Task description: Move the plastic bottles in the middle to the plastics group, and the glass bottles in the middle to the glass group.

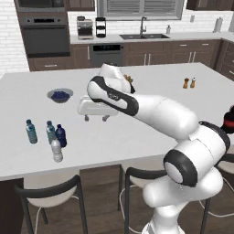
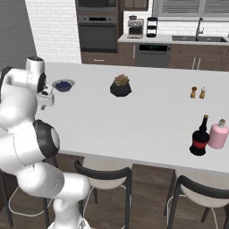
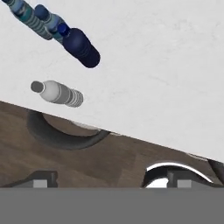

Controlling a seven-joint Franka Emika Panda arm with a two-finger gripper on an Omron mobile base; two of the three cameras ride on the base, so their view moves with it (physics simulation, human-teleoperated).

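The gripper (image 3: 109, 183) hangs over the counter's (image 1: 151, 87) near edge, its fingers spread apart and holding nothing. Up and left of it in the hand view stand the clear bottle (image 3: 57, 92) and navy bottle (image 3: 81, 47), beside the teal bottles (image 3: 35, 19). The red bottle (image 2: 199, 138) touches the pink vessel (image 2: 218, 134).

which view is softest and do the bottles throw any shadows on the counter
Left base view: slightly soft, no visible shadows under the clear bottle and navy bottle. Right base view: sharper, no visible shadow at the red bottle beside the pink vessel. Hand view: bottles look stretched and tilted, evenly lit counter, no glare.
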